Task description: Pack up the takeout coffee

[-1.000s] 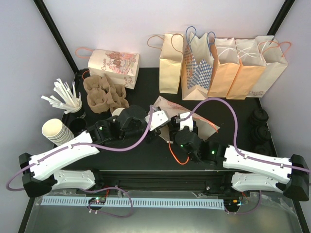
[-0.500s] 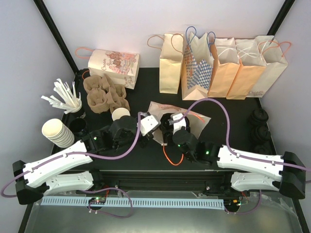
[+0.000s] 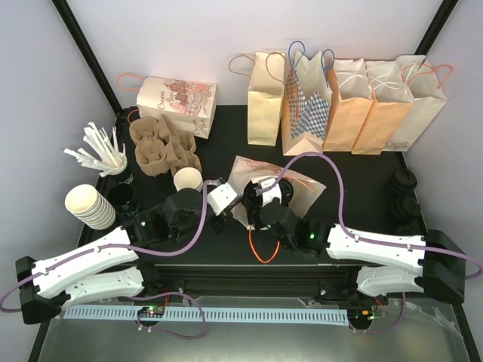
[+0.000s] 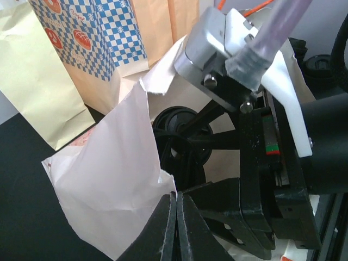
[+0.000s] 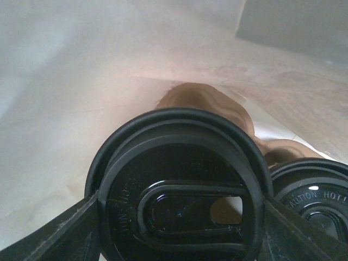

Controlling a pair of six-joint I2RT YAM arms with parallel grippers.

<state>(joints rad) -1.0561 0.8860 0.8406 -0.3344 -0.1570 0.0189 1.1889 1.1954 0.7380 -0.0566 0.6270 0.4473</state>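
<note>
the left claw (image 4: 175, 209) is pinched closed on the mouth edge of the paper bag (image 4: 109, 179), which stands upright on the surface (image 3: 362, 181). the right claw (image 5: 179, 228) reaches inside the bag, gripping a lidded coffee cup (image 5: 176, 163) just beside a second lidded cup (image 5: 321, 196) already in there. packing looks nearly done: this cup needs releasing and the claw drawing out.

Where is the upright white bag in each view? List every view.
Top external: white bag mid-frame, right claw in its mouth.
Left wrist: bag lower left, edge pinched by the left claw.
Right wrist: bag's inside fills the background.
Shared landmark: the lidded cup the right claw holds.
</note>
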